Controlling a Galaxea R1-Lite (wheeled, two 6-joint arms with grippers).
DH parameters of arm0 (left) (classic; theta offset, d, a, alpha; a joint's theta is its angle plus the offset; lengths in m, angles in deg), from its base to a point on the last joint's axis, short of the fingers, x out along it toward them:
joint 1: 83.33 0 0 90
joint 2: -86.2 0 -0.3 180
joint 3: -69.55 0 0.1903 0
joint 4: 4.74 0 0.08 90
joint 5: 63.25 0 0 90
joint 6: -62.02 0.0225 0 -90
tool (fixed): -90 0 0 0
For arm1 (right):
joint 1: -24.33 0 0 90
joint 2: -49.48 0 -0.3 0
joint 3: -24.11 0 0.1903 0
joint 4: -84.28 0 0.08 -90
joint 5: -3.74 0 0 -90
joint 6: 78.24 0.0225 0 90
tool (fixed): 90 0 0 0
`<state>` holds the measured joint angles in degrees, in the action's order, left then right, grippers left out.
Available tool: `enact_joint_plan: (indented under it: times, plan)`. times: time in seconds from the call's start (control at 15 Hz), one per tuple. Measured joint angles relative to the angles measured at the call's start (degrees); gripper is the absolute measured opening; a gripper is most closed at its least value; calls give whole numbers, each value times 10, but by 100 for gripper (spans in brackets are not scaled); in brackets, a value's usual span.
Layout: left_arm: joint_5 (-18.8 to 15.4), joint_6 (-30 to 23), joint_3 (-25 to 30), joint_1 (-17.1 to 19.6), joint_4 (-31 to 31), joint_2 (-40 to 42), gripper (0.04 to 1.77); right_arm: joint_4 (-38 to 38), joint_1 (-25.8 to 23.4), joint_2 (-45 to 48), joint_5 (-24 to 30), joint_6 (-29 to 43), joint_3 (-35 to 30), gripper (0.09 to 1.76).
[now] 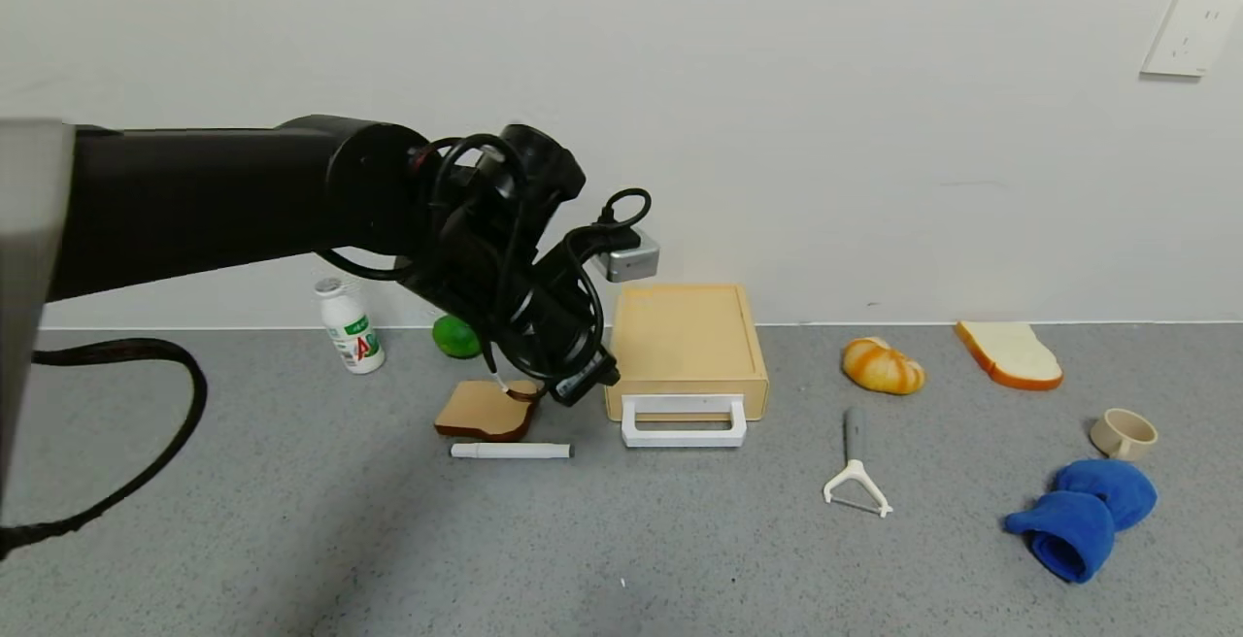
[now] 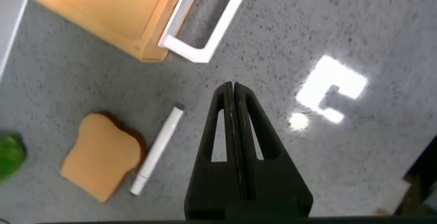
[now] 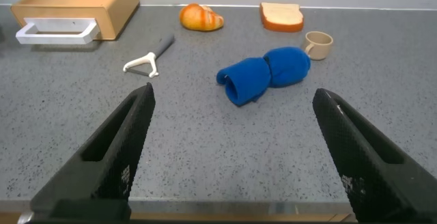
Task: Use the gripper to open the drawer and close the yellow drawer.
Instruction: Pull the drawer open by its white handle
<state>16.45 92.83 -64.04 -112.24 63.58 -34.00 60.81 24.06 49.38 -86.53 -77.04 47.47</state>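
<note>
The pale yellow drawer box (image 1: 685, 341) stands against the wall, its tray front flush with the box and its white loop handle (image 1: 683, 422) facing me. My left gripper (image 1: 580, 383) hovers above the table just left of the handle. In the left wrist view its fingers (image 2: 231, 91) are pressed together with nothing between them, and the handle (image 2: 205, 26) and the box (image 2: 102, 5) lie a short way beyond the tips, apart from them. My right gripper (image 3: 232, 98) is open and empty, well above table height at the table's near edge.
A tan toast slice (image 1: 486, 409) and a white pen (image 1: 512, 450) lie left of the drawer. A bottle (image 1: 352, 326) and a green object (image 1: 456, 336) stand behind. To the right are a bread roll (image 1: 882, 365), a white toast slice (image 1: 1010, 355), a peeler (image 1: 855, 477), a cup (image 1: 1124, 433) and a blue cloth (image 1: 1083, 511).
</note>
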Motion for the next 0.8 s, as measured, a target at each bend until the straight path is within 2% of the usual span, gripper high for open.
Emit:
enact_joint_plan:
  times: [0.07,0.27,0.4,0.67,0.8]
  plan:
    - [1,32,-14,-3,3,-19,11,0,0,0,0,0,0,170]
    - [2,59,-28,-15,-16,-63,11,0,0,0,0,0,0,170]
    - [3,96,-31,-19,-32,-88,11,0,0,0,0,0,0,170]
    - [7,123,-32,-19,-88,-130,11,0,0,0,0,1,0,170]
    - [40,146,-33,-18,-98,-143,11,0,0,0,0,2,0,170]
